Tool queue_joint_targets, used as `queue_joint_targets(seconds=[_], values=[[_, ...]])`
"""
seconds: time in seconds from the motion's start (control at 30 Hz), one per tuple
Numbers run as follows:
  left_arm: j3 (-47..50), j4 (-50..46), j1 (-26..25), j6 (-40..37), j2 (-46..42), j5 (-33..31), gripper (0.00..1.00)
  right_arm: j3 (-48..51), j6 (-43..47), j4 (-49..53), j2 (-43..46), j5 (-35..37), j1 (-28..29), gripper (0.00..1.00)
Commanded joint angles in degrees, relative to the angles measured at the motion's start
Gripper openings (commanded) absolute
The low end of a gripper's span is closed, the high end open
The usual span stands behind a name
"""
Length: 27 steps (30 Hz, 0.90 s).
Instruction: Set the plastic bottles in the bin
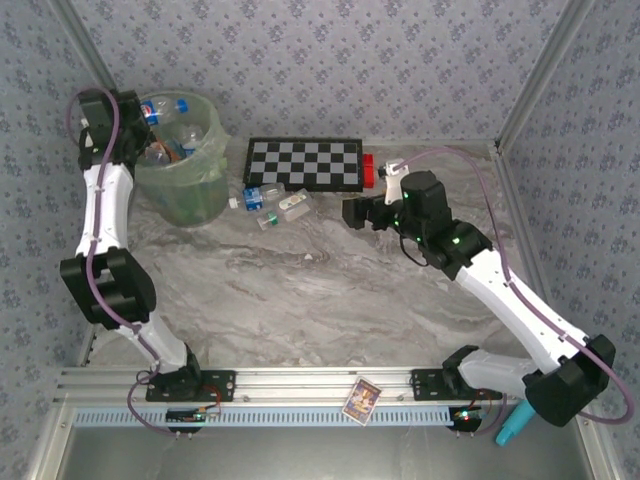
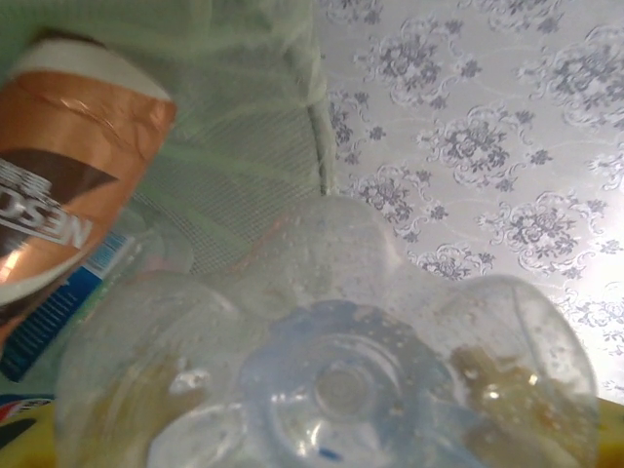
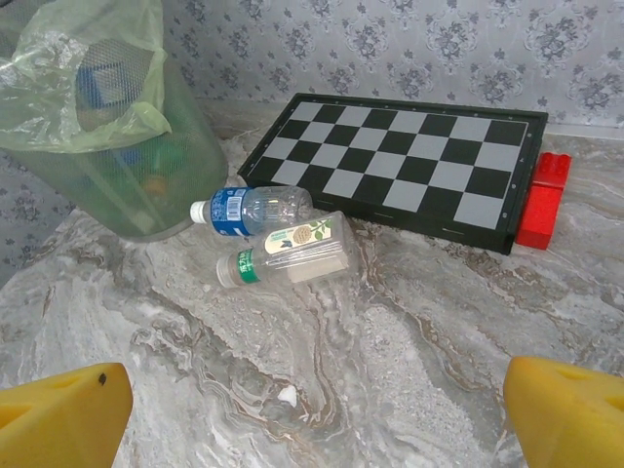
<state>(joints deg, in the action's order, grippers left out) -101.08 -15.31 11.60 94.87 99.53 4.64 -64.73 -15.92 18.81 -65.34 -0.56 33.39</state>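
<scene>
My left gripper (image 1: 152,148) hangs over the mouth of the bin (image 1: 190,195), a pale green bucket with a bag liner. In the left wrist view the ribbed base of a clear bottle (image 2: 331,361) sits right in front of the camera between my yellow fingertips (image 2: 612,434). They are opening to let it go. An orange-labelled bottle (image 2: 68,185) lies beside it against the bin's mesh wall (image 2: 234,175). On the table beside the bin (image 3: 127,185) lie a blue-labelled bottle (image 3: 255,209) and a green-labelled one (image 3: 292,251). My right gripper (image 3: 312,419) stands open and empty, short of them.
A black-and-white checkerboard (image 1: 305,165) lies behind the two bottles, with a red brick (image 1: 368,170) at its right end. A small card (image 1: 362,398) rests on the front rail. A turquoise tool (image 1: 512,428) sits by the right arm's base.
</scene>
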Motion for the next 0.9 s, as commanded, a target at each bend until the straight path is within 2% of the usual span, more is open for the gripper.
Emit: queue_joint_targets(seconds=[0.0,0.07,0.1,0.17,0.37,0.53,0.87], values=[[-5.5,-2.9,0.2,3.8,0.7,-2.0,0.72,0.8,-1.3,2.7,3.0,2.7,0.9,1.0],[-5.8,-3.6,0.2,4.7,1.0,-1.1,0.85,1.5,-1.8,3.2,4.4,3.9,1.4,1.0],[-5.9,-3.6,0.1,4.9,1.1,-0.4,0.88,1.8,-2.2,3.5,5.2,4.5,1.6,0.99],[-6.1,-4.2,0.1,5.1,1.0,0.7,0.99,2.4,-2.6,4.0,6.3,5.2,1.8,0.99],[-6.3,-7.3,-0.2,2.2,-2.6,-0.2,1.0,1.7,-3.4,6.3,7.0,7.0,3.4,1.0],[-5.0,-10.6,-0.2,-3.9,-7.8,-2.1,1.0,0.9,-4.4,6.7,6.0,8.2,5.3,0.99],[0.6,-15.5,-1.9,-20.9,-16.6,4.6,1.0,-3.1,-7.9,6.8,-1.9,11.7,11.2,0.99]])
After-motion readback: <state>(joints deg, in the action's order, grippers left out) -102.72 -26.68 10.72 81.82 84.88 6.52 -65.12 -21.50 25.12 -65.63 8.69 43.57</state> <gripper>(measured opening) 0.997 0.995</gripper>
